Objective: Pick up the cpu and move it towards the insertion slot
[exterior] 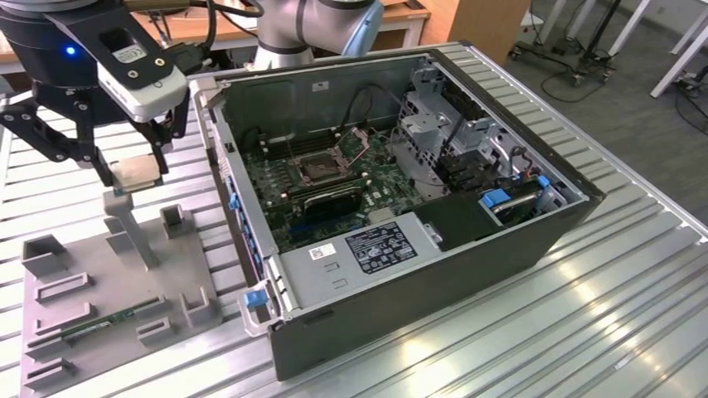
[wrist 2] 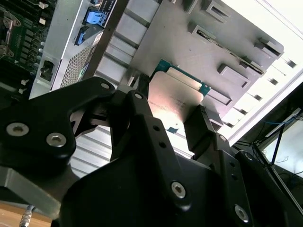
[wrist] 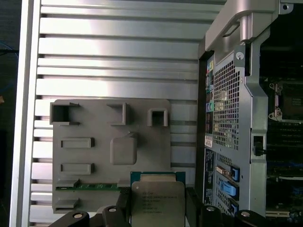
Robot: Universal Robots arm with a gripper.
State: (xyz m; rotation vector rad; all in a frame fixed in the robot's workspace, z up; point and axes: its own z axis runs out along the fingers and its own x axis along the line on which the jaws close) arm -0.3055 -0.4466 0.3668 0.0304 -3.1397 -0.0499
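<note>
The cpu [exterior: 135, 174] is a small square chip with a silvery face, and my gripper [exterior: 133, 172] is shut on it by two opposite edges. It hangs just above the grey tray [exterior: 111, 274] at the exterior view's left, off the raised post [exterior: 116, 201]. In both wrist views the cpu [wrist 2: 173, 97] [wrist: 157, 201] sits between the black fingers [wrist 2: 201, 127] [wrist: 191, 205]. The insertion slot [exterior: 321, 166] is a dark square in a silvery bracket on the green board inside the open computer case [exterior: 443, 274], to the exterior view's right of the gripper. The slot [wrist: 288, 100] lies deep inside the case.
The case wall [exterior: 227, 157] stands between the gripper and the board. A green memory stick [exterior: 111, 322] [wrist: 87, 187] lies in a tray pocket. Several upright tray blocks [exterior: 175, 220] rise nearby. Cables and drive cages [exterior: 443, 133] crowd the case's far side. Everything rests on a ribbed metal table [exterior: 575, 332].
</note>
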